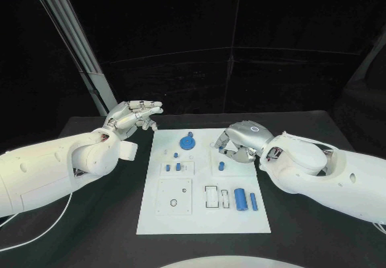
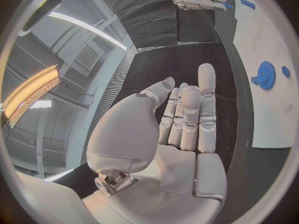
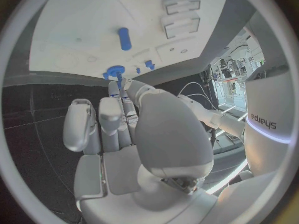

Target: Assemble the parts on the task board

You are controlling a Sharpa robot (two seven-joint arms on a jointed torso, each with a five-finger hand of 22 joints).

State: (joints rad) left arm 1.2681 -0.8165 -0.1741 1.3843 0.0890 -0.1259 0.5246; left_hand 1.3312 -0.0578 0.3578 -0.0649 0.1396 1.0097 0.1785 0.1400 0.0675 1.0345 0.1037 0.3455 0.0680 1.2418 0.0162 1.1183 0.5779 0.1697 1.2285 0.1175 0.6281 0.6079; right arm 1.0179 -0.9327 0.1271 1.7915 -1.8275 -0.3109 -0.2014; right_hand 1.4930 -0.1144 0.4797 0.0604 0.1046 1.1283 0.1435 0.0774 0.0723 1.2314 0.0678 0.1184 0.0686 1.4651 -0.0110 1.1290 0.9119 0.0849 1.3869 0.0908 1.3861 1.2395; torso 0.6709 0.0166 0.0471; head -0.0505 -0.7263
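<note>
The white task board (image 1: 201, 220) lies mid-table. On it are a blue gear (image 1: 187, 143) (image 2: 266, 74), small blue pieces (image 1: 173, 166), a short blue peg (image 1: 223, 165) (image 3: 124, 38) and two blue cylinders (image 1: 245, 199) near the front right. My right hand (image 1: 240, 142) (image 3: 124, 124) hovers over the board's far right part with its fingers curled. In the left wrist view its fingertips pinch a small blue part (image 2: 227, 6). My left hand (image 1: 133, 116) (image 2: 181, 119) is raised off the board's far left corner, fingers apart and holding nothing.
The black table (image 1: 305, 128) surrounds the board. A grey slanted pole (image 1: 85, 61) rises behind the left hand. Empty white slots (image 1: 212, 196) and a recessed square (image 1: 175, 196) sit in the board's near half.
</note>
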